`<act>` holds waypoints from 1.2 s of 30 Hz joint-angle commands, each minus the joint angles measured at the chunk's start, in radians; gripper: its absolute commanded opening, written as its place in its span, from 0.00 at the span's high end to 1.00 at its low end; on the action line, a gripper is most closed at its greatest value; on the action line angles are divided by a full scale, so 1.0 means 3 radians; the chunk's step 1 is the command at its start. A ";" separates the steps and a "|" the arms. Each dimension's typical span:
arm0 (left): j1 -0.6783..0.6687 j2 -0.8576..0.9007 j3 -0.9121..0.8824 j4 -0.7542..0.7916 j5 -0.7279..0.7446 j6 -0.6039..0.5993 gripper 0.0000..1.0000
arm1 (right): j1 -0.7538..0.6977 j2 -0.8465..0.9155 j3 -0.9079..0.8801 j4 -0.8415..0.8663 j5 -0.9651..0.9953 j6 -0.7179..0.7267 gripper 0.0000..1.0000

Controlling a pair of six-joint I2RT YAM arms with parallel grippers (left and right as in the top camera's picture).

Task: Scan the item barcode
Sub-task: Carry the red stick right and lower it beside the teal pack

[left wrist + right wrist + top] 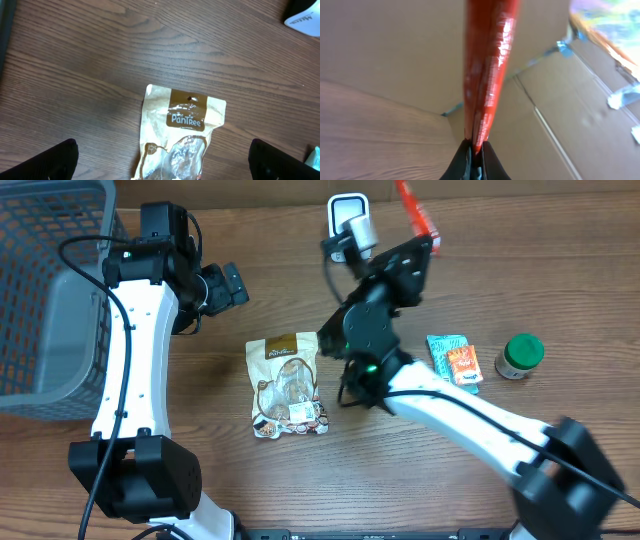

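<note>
the right gripper is clamped tight on the lower end of a red packet, at the top centre of the overhead view, just right of the white scanner. the left gripper gapes wide and empty, to the upper left of a brown snack pouch on the table.

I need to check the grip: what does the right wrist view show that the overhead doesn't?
Only right wrist: how the right gripper, jaws shut, pinches the red packet by its edge, with cardboard behind. Only overhead: snack pouch, teal packet, green jar, grey basket. Both: the red packet, its gripper and the wooden table.
</note>
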 commanded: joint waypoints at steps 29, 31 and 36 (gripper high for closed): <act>-0.0022 -0.0070 0.0043 0.0000 -0.0008 0.0039 0.00 | -0.1054 -0.0496 0.0010 -0.6011 -0.4028 0.6004 0.96; -0.0022 -0.0069 0.0043 0.0000 -0.0009 0.0039 0.00 | -0.1183 -0.0496 0.0010 -0.6207 -0.4192 0.6003 0.96; -0.0022 -0.0069 0.0043 0.0000 -0.0009 0.0039 0.00 | -0.1414 -0.0496 0.0009 -0.6498 -0.4457 0.6003 0.96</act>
